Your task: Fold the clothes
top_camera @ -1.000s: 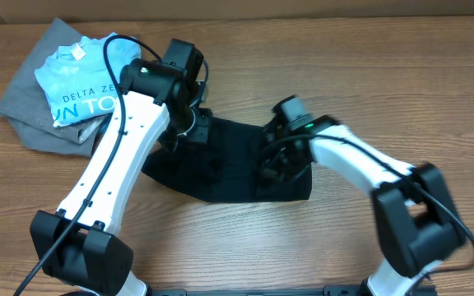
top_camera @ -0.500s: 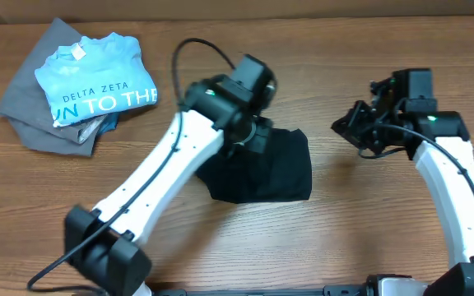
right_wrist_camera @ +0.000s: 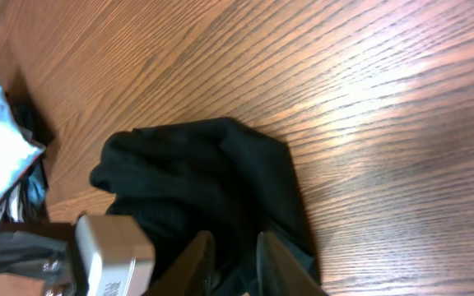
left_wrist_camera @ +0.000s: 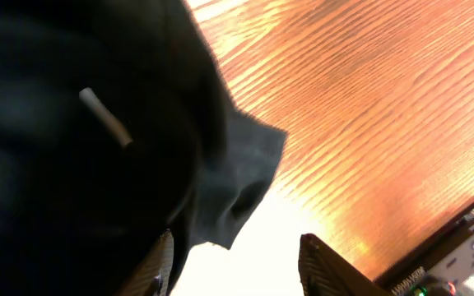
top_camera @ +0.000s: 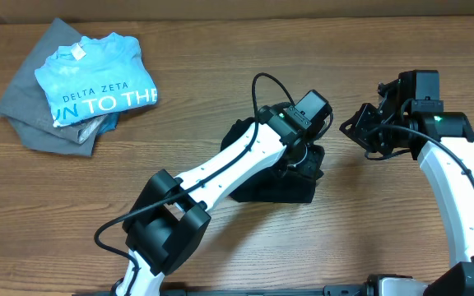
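The black T-shirt [top_camera: 293, 189] lies bunched in a compact heap at mid-table. It fills the left of the left wrist view [left_wrist_camera: 72, 181], where its small white tag [left_wrist_camera: 105, 117] shows. My left gripper [top_camera: 303, 156] hovers at the shirt's right upper edge, jaws half open [left_wrist_camera: 241, 267]. A loose cloth corner hangs by the left finger, not pinched. My right gripper [top_camera: 355, 130] is raised over bare wood to the right of the shirt, apart from it. Its fingers [right_wrist_camera: 233, 259] stand a narrow gap apart and hold nothing. The shirt [right_wrist_camera: 188, 181] lies beyond them.
A light blue T-shirt with white lettering [top_camera: 97, 82] lies on a grey garment [top_camera: 27, 111] at the far left back. The wooden table [top_camera: 385, 247] stretches around the shirt. My left arm crosses diagonally from the front left to the shirt.
My left gripper swept right across the shirt, carrying cloth over into a smaller heap, and now stands open. My right gripper left the shirt and lifted away to the right.
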`<state>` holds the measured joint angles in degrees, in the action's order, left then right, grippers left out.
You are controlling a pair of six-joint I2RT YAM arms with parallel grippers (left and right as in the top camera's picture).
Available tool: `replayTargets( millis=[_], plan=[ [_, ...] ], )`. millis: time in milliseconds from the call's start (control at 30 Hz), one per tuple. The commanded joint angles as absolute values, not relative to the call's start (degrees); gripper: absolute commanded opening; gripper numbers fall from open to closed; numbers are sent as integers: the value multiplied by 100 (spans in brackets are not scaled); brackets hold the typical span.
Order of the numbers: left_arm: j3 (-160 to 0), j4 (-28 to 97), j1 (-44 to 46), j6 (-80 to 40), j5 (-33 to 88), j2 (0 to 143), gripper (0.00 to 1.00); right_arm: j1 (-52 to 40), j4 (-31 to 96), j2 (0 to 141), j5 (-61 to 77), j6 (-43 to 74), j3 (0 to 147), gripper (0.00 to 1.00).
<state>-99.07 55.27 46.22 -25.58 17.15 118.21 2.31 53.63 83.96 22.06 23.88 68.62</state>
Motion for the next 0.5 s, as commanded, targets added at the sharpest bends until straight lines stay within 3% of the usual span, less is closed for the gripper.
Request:
replayTargets(
  millis=[0, 133, 233, 300, 467],
  plan=[
    [-10650, 5994, 4230, -2486, 1509, 11631, 58, 244, 5347, 8300, 2102, 2333, 6949, 29],
    [-11695, 7067, 3852, -2174, 779, 11504, 63, 233, 5277, 8300, 2171, 2150, 6949, 40],
    [-12263, 7747, 3586, -2073, -263, 11461, 71, 150, 5118, 8300, 2847, 1299, 6949, 41],
    [-12429, 8042, 3308, -1920, -652, 11461, 72, -36, 5063, 8300, 2961, 1079, 6949, 48],
    [-12283, 8449, 2545, -1774, -336, 11500, 72, -921, 4711, 8541, 2394, 1017, 6941, 54]
  ],
)
